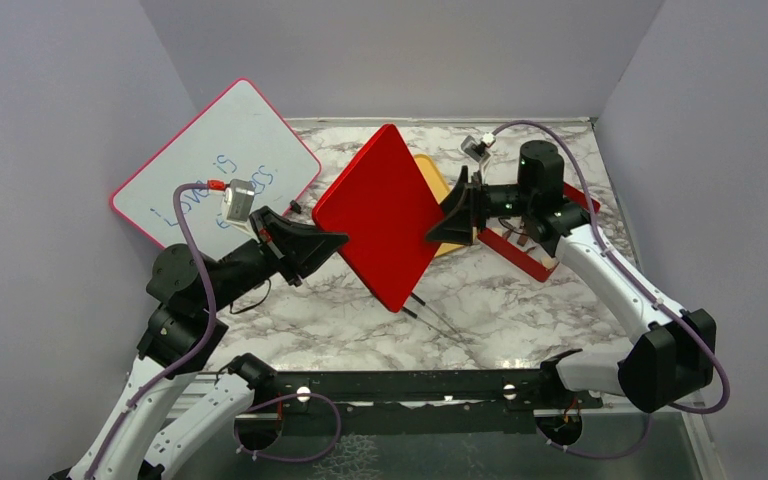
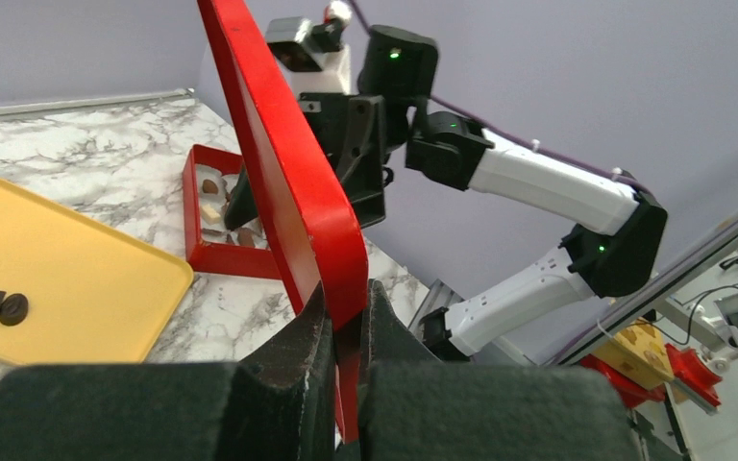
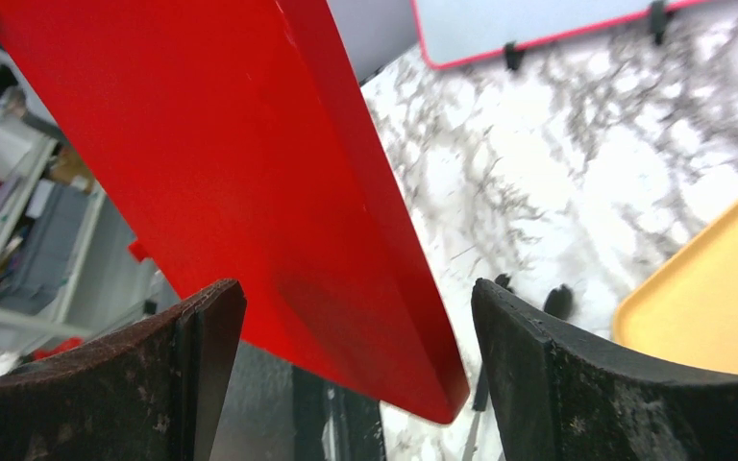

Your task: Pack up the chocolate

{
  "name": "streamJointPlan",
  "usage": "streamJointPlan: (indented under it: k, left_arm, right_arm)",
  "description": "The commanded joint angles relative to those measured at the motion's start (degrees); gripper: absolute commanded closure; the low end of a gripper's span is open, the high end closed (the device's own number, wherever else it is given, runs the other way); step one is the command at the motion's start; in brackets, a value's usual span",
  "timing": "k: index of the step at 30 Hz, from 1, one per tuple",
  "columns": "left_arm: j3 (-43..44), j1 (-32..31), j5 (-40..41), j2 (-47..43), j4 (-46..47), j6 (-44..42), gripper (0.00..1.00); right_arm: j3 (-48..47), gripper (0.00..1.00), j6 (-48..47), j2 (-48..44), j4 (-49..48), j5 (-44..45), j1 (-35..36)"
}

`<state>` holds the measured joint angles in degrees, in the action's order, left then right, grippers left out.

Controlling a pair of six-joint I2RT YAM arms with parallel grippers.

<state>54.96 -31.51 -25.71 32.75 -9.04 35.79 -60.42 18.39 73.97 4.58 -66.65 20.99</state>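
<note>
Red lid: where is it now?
In the top view the red lid is held over the middle of the table: the left tool pinches its left corner, the open right tool straddles its right corner, the yellow tray behind it.

Big red lid (image 1: pixel 385 215) up high (hiding the yellow tray (image 1: pixel 438 182)), right arm (image 1: pixel 605 275) over red box (image 1: pixel 518 252), free marble table (image 1: pixel 340 330) in front.

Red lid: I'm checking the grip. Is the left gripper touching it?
Touching. The left wrist view shows the left gripper pinched shut on the red lid, at its edge.
</note>
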Motion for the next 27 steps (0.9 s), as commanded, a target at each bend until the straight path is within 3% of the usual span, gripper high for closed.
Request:
streamJointPlan:
  k: [1, 5, 11, 15, 16, 19, 21, 25, 27]
  left_arm:
    - [2.2, 0.0, -2.8, -0.5, 4.3, -1.0, 1.00]
    - [3.2, 0.0, -1.5, -0.2, 0.7, -4.2, 1.00]
    - [3.0, 0.0, 1.0, -0.9, -2.1, -7.1, 1.00]
    - [2.4, 0.0, 6.0, -2.5, -4.4, -9.0, 1.00]
    - [2.2, 0.1, 7.7, -3.1, -5.0, -9.5, 0.95]
    - [1.7, 0.0, 14.5, -4.5, -7.2, -10.6, 0.51]
    - [1.6, 0.0, 18.4, -5.0, -8.9, -10.9, 0.31]
    - [1.7, 0.1, 22.1, -4.9, -11.0, -11.0, 0.06]
    - [1.7, 0.0, 22.4, -4.6, -11.5, -11.2, 0.01]
  right_arm:
    - [1.9, 0.10, 0.1, -0.1, -3.9, -9.7, -0.3]
    - [2.7, 0.24, 0.9, -0.9, -6.5, -12.2, -0.3]
    - [5.0, 0.67, 3.3, -3.1, -11.0, -14.1, -0.2]
    - [6.5, 0.88, 6.4, -3.9, -15.1, -15.2, -0.2]
    - [6.7, 0.91, 6.9, -4.2, -15.8, -15.5, -0.2]
    - [7.4, 0.99, 9.2, -5.3, -18.3, -14.7, -0.2]
    - [8.1, 0.99, 10.7, -6.0, -19.8, -13.7, -0.3]
    - [10.1, 0.99, 16.5, -7.5, -24.5, -10.1, -0.3]
    - [11.1, 0.99, 19.3, -8.1, -25.6, -7.5, -0.3]
